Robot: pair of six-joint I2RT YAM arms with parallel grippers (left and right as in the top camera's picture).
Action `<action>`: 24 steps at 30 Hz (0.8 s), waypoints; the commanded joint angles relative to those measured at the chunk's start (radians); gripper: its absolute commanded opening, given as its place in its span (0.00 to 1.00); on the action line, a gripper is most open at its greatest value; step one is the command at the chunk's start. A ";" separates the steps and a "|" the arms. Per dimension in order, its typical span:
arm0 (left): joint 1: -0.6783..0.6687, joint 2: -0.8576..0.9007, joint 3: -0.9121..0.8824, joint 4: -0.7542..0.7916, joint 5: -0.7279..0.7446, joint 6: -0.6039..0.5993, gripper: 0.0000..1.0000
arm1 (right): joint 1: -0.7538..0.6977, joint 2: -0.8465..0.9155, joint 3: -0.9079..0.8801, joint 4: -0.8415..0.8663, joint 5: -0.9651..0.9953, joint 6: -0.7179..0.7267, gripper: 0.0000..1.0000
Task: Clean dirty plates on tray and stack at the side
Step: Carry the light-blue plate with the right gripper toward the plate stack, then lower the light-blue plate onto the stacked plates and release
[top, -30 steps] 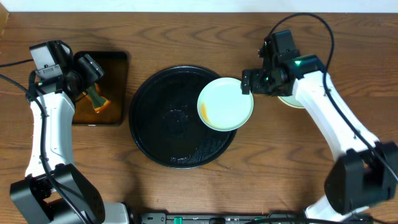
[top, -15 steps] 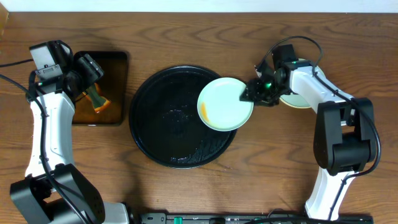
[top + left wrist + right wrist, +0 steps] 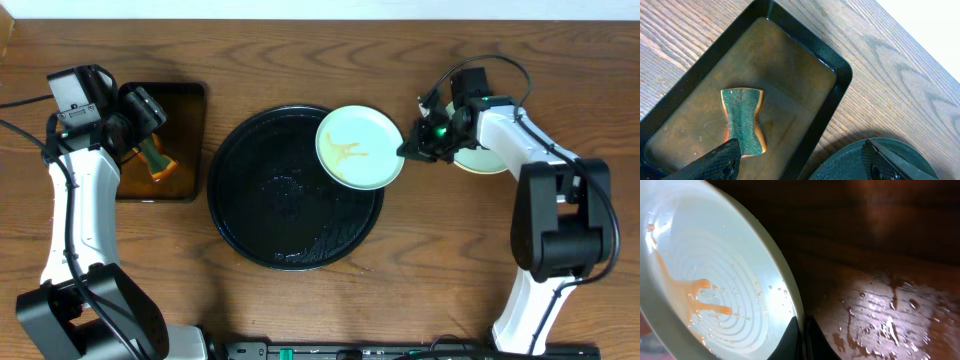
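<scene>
Right gripper (image 3: 408, 150) is clamped on the right rim of a pale mint plate (image 3: 360, 148). In the right wrist view the two fingers (image 3: 786, 342) pinch the rim edge between them. The plate carries an orange-brown sauce smear (image 3: 690, 297) running across its ribbed inside. It looks tilted in the wrist view, with its rim raised above the wet dark surface behind it. From overhead the plate sits over the upper right part of the black round tray (image 3: 270, 200), and its right edge reaches past the tray rim. No other plates lie on the tray; its surface shows wet streaks.

A second plate (image 3: 484, 163), pale, lies on the table (image 3: 320, 60) right of the tray. It is partly hidden under the right arm, but its pale mint colour shows.

Left gripper (image 3: 800, 150) hangs over the rectangular black dish (image 3: 837, 75) at the left of the table, fingers spread wide and gripping nothing. The dish holds brown liquid, and a green-topped sponge (image 3: 742, 120) lies in it. The sponge's lower end is well below the left finger (image 3: 720, 157), not touching it. The tray edge shows at the bottom right of the left wrist view.
</scene>
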 commanded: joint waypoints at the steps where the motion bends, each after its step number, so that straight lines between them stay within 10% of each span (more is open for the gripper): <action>1: 0.003 0.004 0.004 0.000 0.000 0.005 0.78 | 0.015 -0.174 0.026 0.003 0.126 0.000 0.01; 17: 0.003 0.004 0.004 0.000 0.001 0.005 0.78 | 0.672 -0.386 0.026 0.120 1.538 -0.383 0.01; 24: 0.003 0.004 0.004 0.000 0.001 0.005 0.78 | 0.772 -0.373 0.026 0.217 1.576 -0.510 0.01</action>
